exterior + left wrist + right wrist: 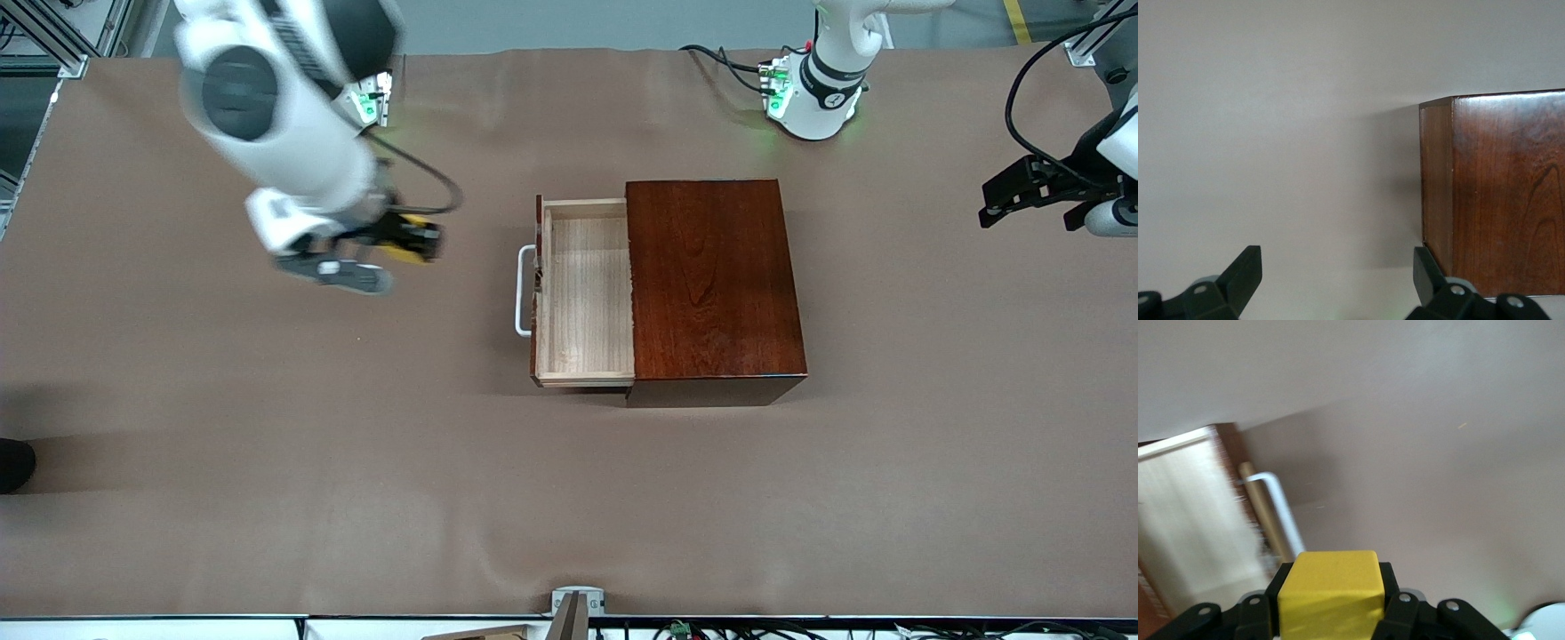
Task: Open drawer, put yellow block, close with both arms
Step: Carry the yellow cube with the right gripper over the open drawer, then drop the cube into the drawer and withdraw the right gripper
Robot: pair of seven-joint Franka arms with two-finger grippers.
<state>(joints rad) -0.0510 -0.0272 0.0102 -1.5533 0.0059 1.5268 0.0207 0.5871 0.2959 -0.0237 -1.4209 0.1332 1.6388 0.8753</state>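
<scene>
Front view: a glossy dark wooden box [716,280] stands near the middle of the brown worktop [267,462]. Its drawer [587,293] is pulled out toward the right arm's end of the worktop, showing a bare pale-wood lining, with the white U-shaped handle [524,291] on its front. The right hand [413,238] hangs in the air over the bare worktop in front of the drawer, well apart from the handle, clenched on the yellow block [402,238], which shows between the black fingers. The left hand [1022,191] waits over the left arm's end of the worktop, well apart from the box

Left wrist view: the left hand [1338,273] is released, its two black fingers [1245,270] spread wide above the worktop, with a corner of the box [1498,193] just beside one fingertip

Right wrist view: the yellow block [1330,593] sits gripped in the right hand [1331,603], black fingers pressed against both its sides. Over the block's top edge the drawer [1191,513] and its handle [1281,513] show, blurred
</scene>
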